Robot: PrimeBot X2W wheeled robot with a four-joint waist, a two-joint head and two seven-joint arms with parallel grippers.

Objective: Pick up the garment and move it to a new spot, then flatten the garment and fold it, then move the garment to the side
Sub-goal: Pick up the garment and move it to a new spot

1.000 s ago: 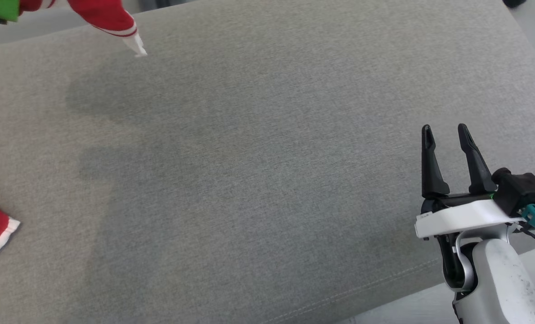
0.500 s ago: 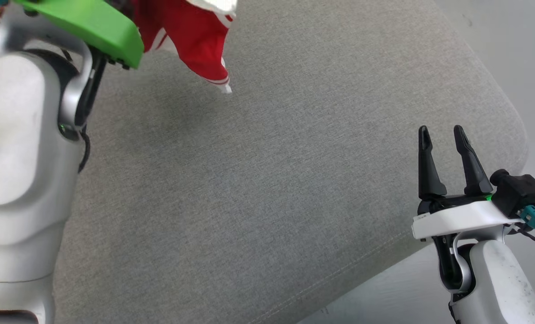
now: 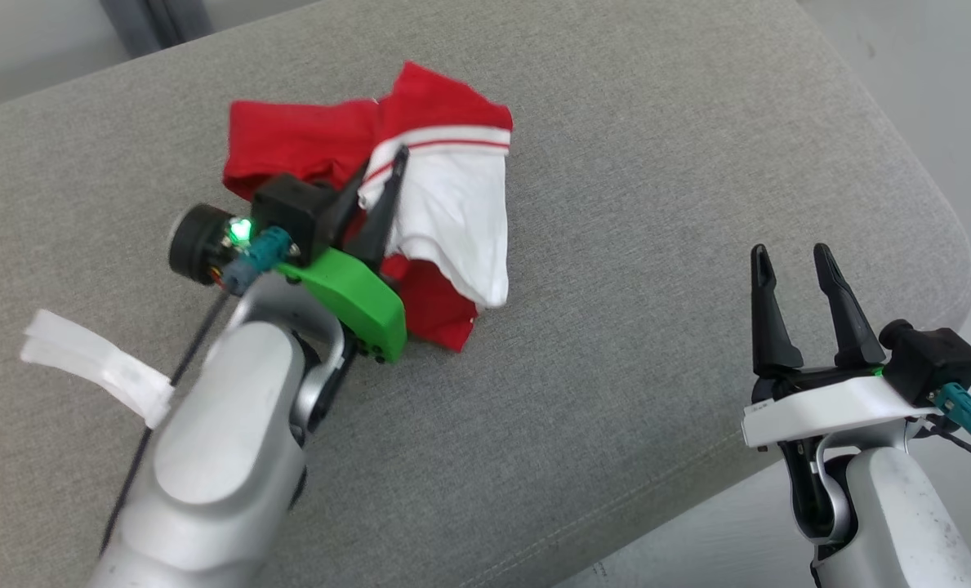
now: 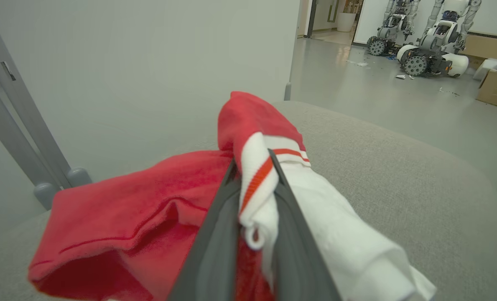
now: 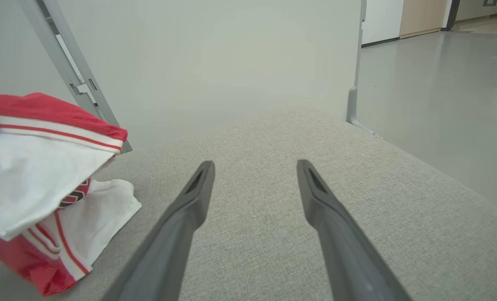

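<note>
At the left, the left tool (image 3: 383,175) is seen clenched on the garment (image 3: 452,204), a white, red-striped hem being pinched between its fingers (image 4: 215,225). The grip is judged to be held so that the cloth can be set down where wanted. The garment, red and white, is bunched in a heap on the grey cushion (image 3: 616,392), left of centre and towards the far edge, with part of it draped against the tool. It is not yet flattened, so the relocating step appears near its end. To the right, well apart from the cloth, the right tool (image 3: 789,261) is held released, jaws spread near the cushion's front edge, presumably in readiness for the spreading.
</note>
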